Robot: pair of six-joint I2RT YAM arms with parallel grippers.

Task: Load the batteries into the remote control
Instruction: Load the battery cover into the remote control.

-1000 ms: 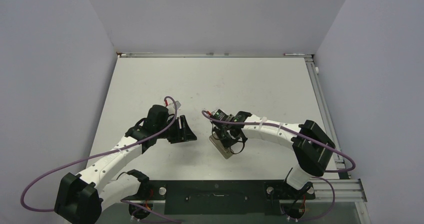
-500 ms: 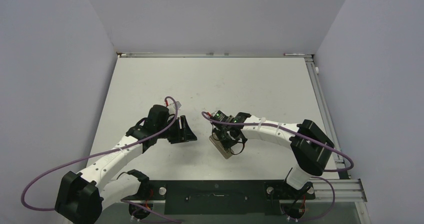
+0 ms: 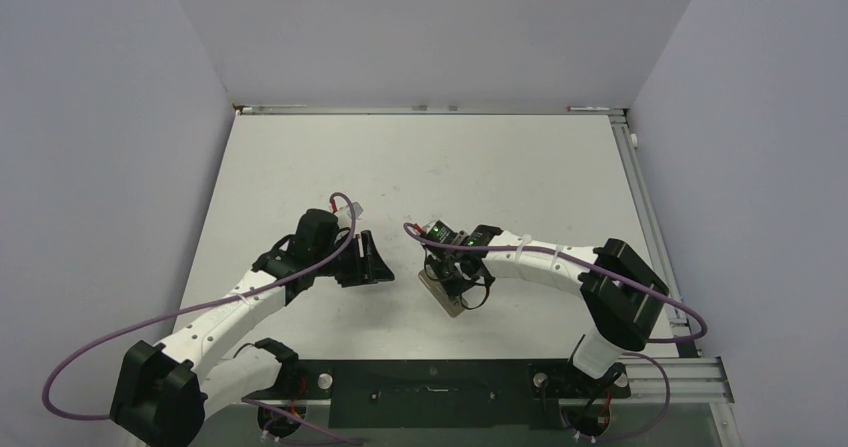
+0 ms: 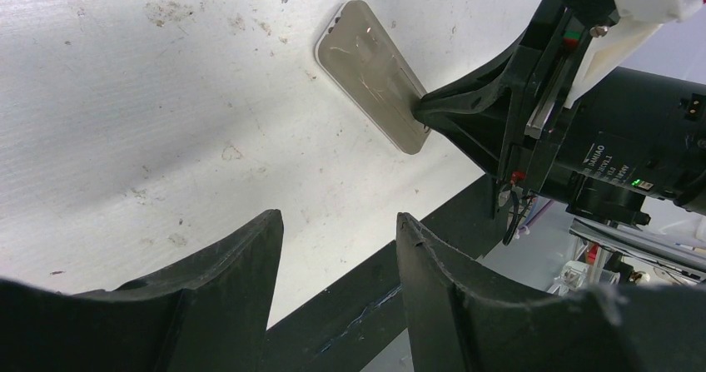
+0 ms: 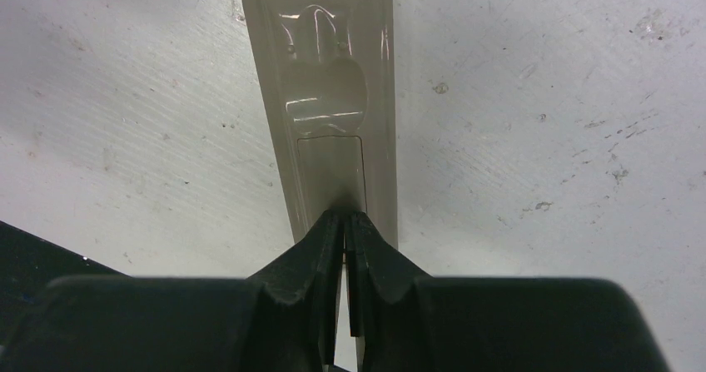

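Here we count one remote control (image 5: 325, 97), two white-shelled arms (image 3: 220, 317) and two grippers. The remote control lies flat on the white table (image 3: 450, 167), somewhat nearer the arm bases than the table's middle and set at a slant, between the two grippers.

It is a slim, smooth slab of glossy grey-beige plastic with rounded corners. The face turned up carries a shallow moulded hollow in one half and the thin outline of one rectangular panel (image 5: 330, 168) in the other.

The right gripper (image 5: 344, 218) stands over the panel end. Its two black fingers are drawn together, with only a thin slit between them, and their tips meet the remote control at the edge of that panel.

The left gripper (image 4: 337, 222) hangs well above the table to the left of the remote control, near it but apart. Its two curved black fingers are about half open, and the table surface shows through the gap.

The table top is matt, finely ridged and flecked with small dark scuffs. One black strip (image 3: 430, 392) runs along its near edge between the arm bases.
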